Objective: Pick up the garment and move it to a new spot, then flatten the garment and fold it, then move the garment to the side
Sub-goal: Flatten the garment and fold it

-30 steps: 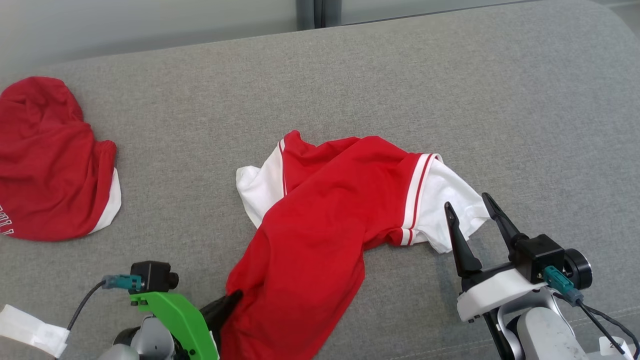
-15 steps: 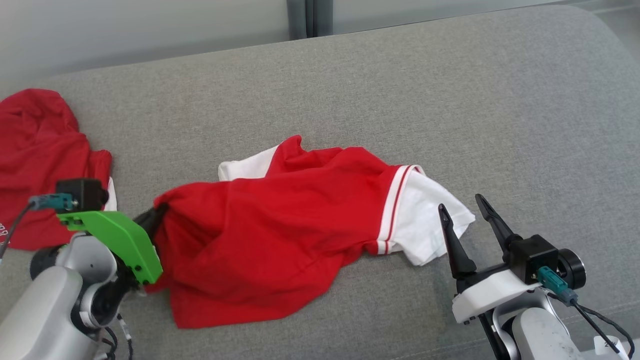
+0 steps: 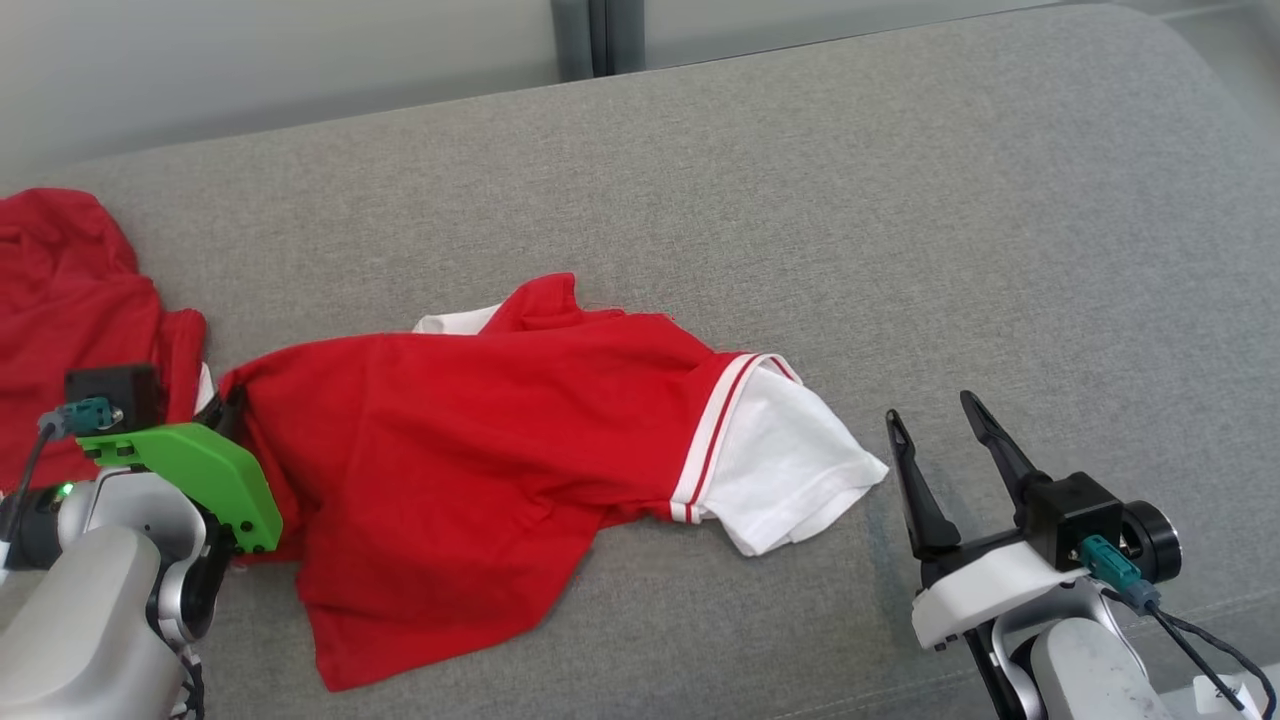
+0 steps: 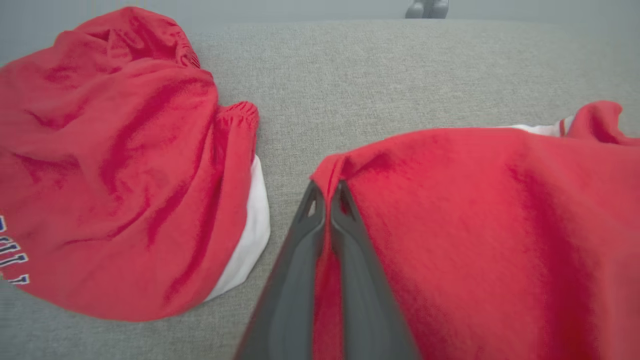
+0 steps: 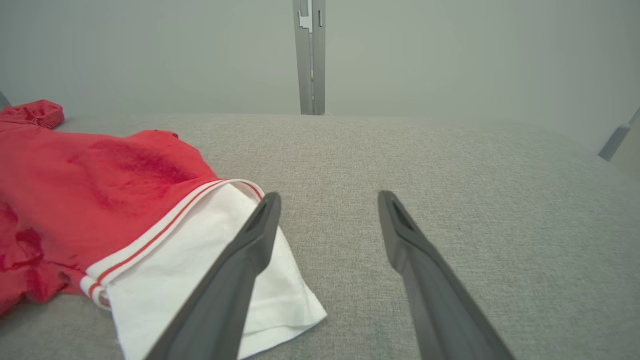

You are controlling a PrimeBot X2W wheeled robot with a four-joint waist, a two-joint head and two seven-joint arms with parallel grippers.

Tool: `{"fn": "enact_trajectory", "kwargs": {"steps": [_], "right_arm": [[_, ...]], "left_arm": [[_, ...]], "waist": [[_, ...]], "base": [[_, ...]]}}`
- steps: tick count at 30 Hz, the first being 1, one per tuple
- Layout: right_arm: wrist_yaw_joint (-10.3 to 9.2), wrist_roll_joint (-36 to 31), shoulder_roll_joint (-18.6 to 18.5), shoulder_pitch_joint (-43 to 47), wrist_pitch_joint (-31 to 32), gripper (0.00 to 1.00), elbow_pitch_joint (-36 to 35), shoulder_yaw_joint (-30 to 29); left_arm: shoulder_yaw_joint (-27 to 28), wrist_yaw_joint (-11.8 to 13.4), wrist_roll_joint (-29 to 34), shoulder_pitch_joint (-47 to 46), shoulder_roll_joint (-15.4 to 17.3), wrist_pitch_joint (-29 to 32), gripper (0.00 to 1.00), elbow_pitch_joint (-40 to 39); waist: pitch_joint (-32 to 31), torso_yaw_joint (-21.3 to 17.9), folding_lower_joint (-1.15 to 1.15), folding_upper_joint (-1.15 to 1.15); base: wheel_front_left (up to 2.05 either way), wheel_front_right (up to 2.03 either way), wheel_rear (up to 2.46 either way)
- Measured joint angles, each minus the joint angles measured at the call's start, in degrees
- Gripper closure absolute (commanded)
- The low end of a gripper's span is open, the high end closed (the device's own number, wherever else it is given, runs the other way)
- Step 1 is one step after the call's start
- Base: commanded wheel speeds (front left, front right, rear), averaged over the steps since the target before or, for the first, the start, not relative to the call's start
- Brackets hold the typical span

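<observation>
Left gripper (image 4: pixel 327 190) is clenched on the edge of the garment (image 3: pixel 450 470), so you can drag it; your right gripper (image 3: pixel 932 410) hangs released, white sleeve (image 3: pixel 790 470) just to its left.

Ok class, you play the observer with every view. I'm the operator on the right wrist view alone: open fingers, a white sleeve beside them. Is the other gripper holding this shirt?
Observer: Yes. The left gripper is shut on a red edge of the shirt.
Operator: Anything lying near that grip?
Observer: A second red garment with white trim and lettering, apart from the shirt across bare grey cushion.
Operator: Any more white on the shirt?
Observer: A white strip peeks out at its far edge, likely the other sleeve.
</observation>
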Motion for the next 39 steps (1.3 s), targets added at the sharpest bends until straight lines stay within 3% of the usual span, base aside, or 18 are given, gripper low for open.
{"fn": "enact_trajectory", "kwargs": {"steps": [1,3,9,17,21,26,28,29,31,34,36,37,38,39], "right_arm": [[0.00,-0.24,-0.02,0.02,0.00,0.00,0.02,-0.07],[0.00,-0.25,0.01,0.03,0.00,0.00,0.02,0.20],[0.00,-0.25,0.01,0.37,0.00,0.00,-0.26,-0.02],[0.00,-0.25,0.01,1.40,0.00,0.00,-0.92,-1.24],[0.00,-0.46,0.03,1.41,0.00,0.00,-1.14,-1.45],[0.00,-0.76,0.01,1.08,0.00,0.00,-1.14,-1.30],[0.00,-0.78,0.03,0.91,0.00,0.00,-1.15,-1.26],[0.00,-0.85,0.00,0.88,0.00,0.00,-1.14,-1.25],[0.00,-0.88,0.03,0.74,0.00,0.00,-1.12,-1.10],[0.00,-1.01,0.01,0.63,0.00,0.00,-1.09,-1.09],[0.00,-1.01,0.01,0.63,0.00,0.00,-1.07,-1.23],[0.00,-1.01,0.01,0.63,0.00,0.00,-1.07,-1.29],[0.00,-1.01,0.01,0.63,0.00,0.00,-1.07,-1.33],[0.00,-1.01,0.01,0.63,0.00,0.00,-1.07,-1.36]], "left_arm": [[0.05,0.00,0.63,-0.90,-0.46,-2.41,1.00,1.54],[0.63,-0.24,-0.20,-1.05,-1.81,-3.43,0.00,2.98],[2.45,-0.76,-2.92,1.82,-2.43,-5.30,0.00,0.64],[7.55,4.97,-8.14,16.80,-0.58,-8.25,0.00,-16.14],[5.98,6.05,-11.63,24.64,-2.67,-5.38,0.00,-24.04],[4.17,7.03,-12.44,27.78,-3.64,-3.22,0.00,-25.95],[3.36,7.40,-12.63,28.05,-3.74,-2.49,0.22,-25.97],[2.92,7.84,-12.32,28.10,-3.75,-2.15,0.27,-25.82],[2.71,8.14,-12.05,28.63,-3.69,-1.96,0.27,-25.46],[2.65,8.40,-12.05,29.69,-3.46,-1.99,0.20,-25.44],[2.34,8.40,-12.05,30.51,-3.25,-1.88,0.23,-25.62],[2.19,8.42,-12.04,30.77,-3.20,-1.75,0.30,-25.71],[2.11,8.58,-12.04,30.91,-3.21,-1.75,0.51,-25.88],[2.03,8.67,-12.04,31.01,-3.22,-1.75,0.62,-26.02]], "waist": [[-0.06,0.51,0.00,0.00],[-0.24,1.03,0.00,0.00],[-0.91,2.47,0.00,0.00],[-0.88,4.31,0.00,0.00],[-0.34,5.14,0.00,0.00],[0.38,5.80,0.00,0.00],[0.62,6.01,0.00,0.00],[0.72,6.06,0.00,0.00],[0.81,5.99,0.00,0.00],[0.78,5.65,-0.01,0.00],[0.80,5.43,-0.01,0.00],[0.84,5.37,-0.01,0.00],[0.88,5.33,-0.01,0.00],[0.88,5.31,-0.01,0.00]], "base": [[0.00,0.00,0.00],[0.00,0.00,0.00],[0.00,0.00,0.00],[0.00,0.00,0.00],[0.00,0.00,0.00],[0.00,0.00,0.00],[0.00,0.00,0.00],[0.00,0.00,0.00],[0.00,0.00,0.00],[0.00,0.00,0.00],[0.00,0.00,0.00],[0.00,0.00,0.00],[0.00,0.00,0.00],[0.00,0.00,0.00]]}}
